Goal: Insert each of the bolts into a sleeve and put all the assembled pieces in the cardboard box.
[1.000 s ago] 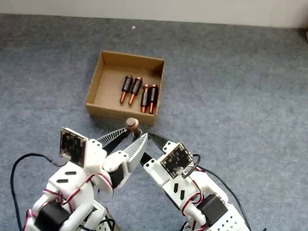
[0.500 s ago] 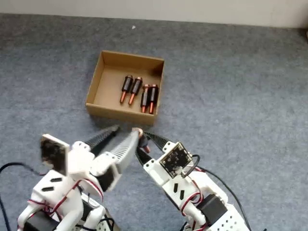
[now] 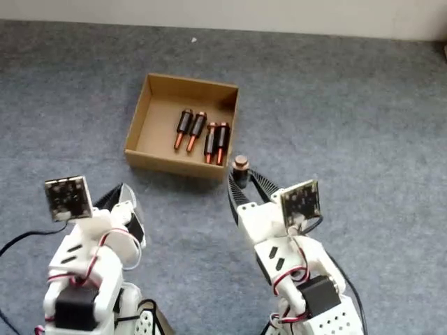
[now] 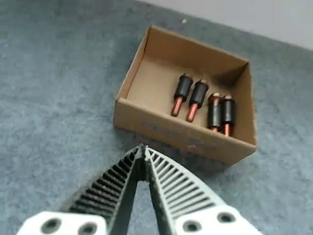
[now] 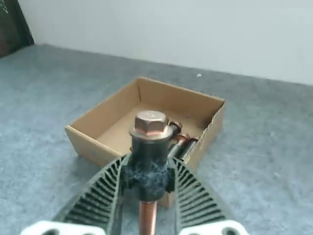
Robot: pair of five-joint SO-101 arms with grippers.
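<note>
Right gripper (image 3: 241,183) is clamped on a sleeved bolt (image 3: 241,164), head up at centre frame, just off the lower right corner of the cardboard box (image 3: 140,125). Four finished pieces (image 3: 203,134) lie inside it. Left gripper (image 4: 142,155) sits lower left, pinched together on nothing.

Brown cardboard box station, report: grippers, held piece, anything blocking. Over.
Left gripper shut, empty. Right gripper shut on copper bolt in black sleeve, upright, beside brown cardboard box. Four assembled pieces inside. Nothing blocking.
</note>
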